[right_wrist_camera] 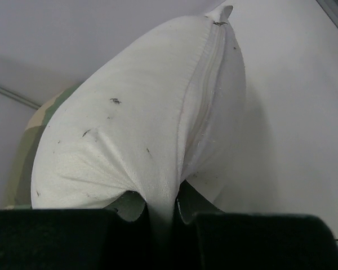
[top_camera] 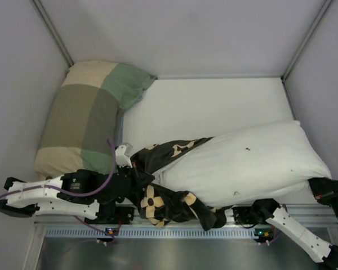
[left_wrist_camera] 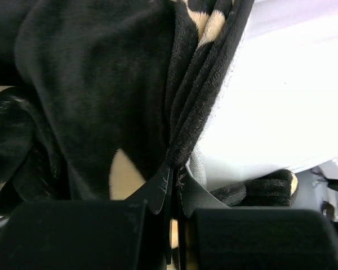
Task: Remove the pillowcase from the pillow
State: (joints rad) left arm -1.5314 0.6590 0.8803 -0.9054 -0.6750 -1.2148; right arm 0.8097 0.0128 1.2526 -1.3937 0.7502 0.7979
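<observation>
We've got the L gripper (left_wrist_camera: 173,174) pressed together on a thin fold of the case (top_camera: 169,197), right at the fingertips, w/ plush black cloth bunched above the jaws. The R gripper (right_wrist_camera: 160,205) is pinching a tuck of the pillow (top_camera: 248,163) skin near its seam end, so one arm anchors and the other can pull. The case sits crumpled over the pillow's left end at the near-left of the table (top_camera: 214,107), part of it draped toward the near edge. The rest of the pillow lies bare, stretching off to the right. We reckon most of the peel is done and the last end is left. Main risks: the L hold is shallow and on slippery pile, so a hard tug could let the fold slide out. The R pinch holds only loose skin, and if that gives, the pillow just drags along w/ the case instead of parting from it. The case mouth could also catch on a plump corner. The checked pillow (top_camera: 84,118) lies just beside the L arm, so there's little room to pull that way.
</observation>
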